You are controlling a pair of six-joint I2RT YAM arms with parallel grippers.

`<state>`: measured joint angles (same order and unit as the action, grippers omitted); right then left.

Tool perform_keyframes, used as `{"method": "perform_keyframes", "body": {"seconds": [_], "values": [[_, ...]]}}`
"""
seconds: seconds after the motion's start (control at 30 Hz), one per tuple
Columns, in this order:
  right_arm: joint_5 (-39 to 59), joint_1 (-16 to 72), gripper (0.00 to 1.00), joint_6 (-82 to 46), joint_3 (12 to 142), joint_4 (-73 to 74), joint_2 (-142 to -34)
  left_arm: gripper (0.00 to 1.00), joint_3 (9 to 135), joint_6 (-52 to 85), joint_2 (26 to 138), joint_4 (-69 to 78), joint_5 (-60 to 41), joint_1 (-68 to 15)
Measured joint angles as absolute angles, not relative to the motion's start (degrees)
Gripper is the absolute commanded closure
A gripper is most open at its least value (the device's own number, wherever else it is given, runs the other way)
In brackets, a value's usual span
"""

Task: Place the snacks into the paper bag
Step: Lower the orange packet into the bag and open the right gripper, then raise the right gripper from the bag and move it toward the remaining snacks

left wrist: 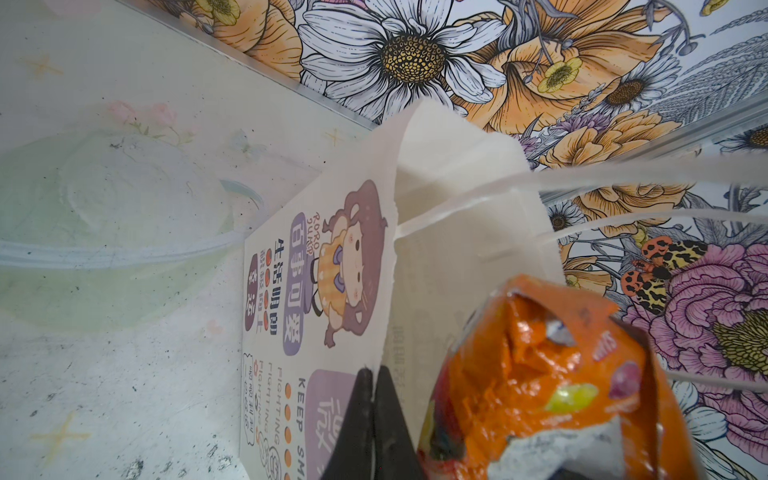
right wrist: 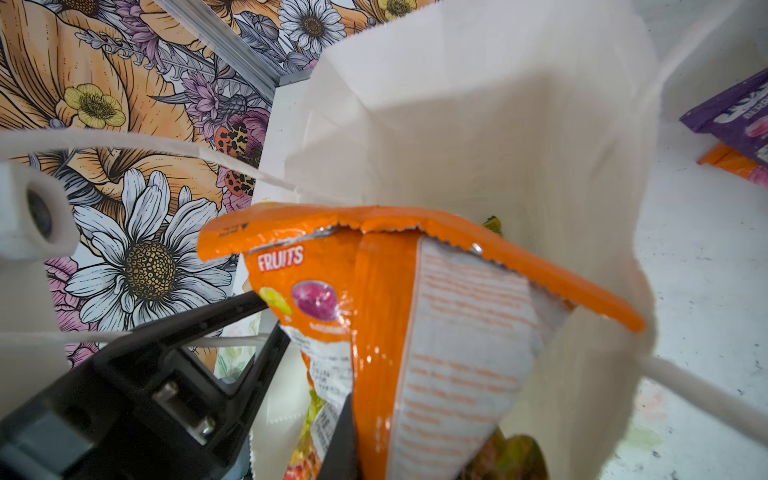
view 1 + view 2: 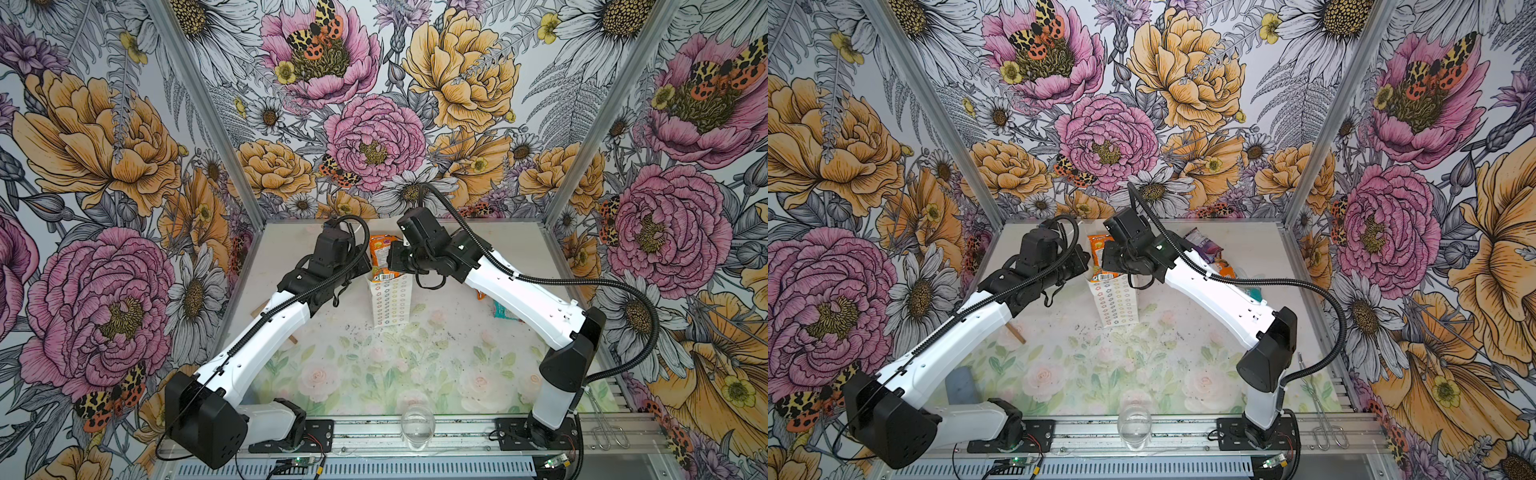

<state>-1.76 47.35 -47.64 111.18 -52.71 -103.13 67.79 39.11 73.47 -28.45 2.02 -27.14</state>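
Observation:
The white paper bag stands upright mid-table, its side printed with rows of coloured rings. My left gripper is shut on the bag's rim, holding the mouth open. An orange-and-white snack packet hangs half inside the bag's mouth. My right gripper is shut on it, with one black finger pressed against its side. A green-yellow packet lies deep in the bag. On the table to the right lie a purple packet, an orange one and a teal one.
A clear glass stands at the table's front edge. A small wooden piece lies under the left arm, and metal tongs lie front right. Flowered walls close three sides.

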Motion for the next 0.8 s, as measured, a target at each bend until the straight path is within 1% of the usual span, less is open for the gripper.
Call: {"method": "perform_keyframes", "body": {"seconds": [0.17, 0.47, 0.67, 0.8], "values": [[-2.0, 47.5, 0.83, -48.0, 110.6, -53.1, -103.1, 1.0, 67.5, 39.1, 73.1, -28.5, 2.0, -27.1], [-2.8, 47.7, 0.69, -48.0, 110.6, -53.3, -102.9, 1.0, 67.2, 39.1, 72.8, -28.4, 2.1, -27.1], [-2.8, 47.8, 0.63, -48.0, 110.6, -53.3, -102.0, 1.0, 67.2, 39.2, 72.8, -28.4, 2.0, -27.1], [-2.8, 47.8, 0.62, -47.3, 110.6, -53.3, -101.6, 1.0, 67.2, 39.2, 72.8, -28.4, 2.1, -27.1]]}}
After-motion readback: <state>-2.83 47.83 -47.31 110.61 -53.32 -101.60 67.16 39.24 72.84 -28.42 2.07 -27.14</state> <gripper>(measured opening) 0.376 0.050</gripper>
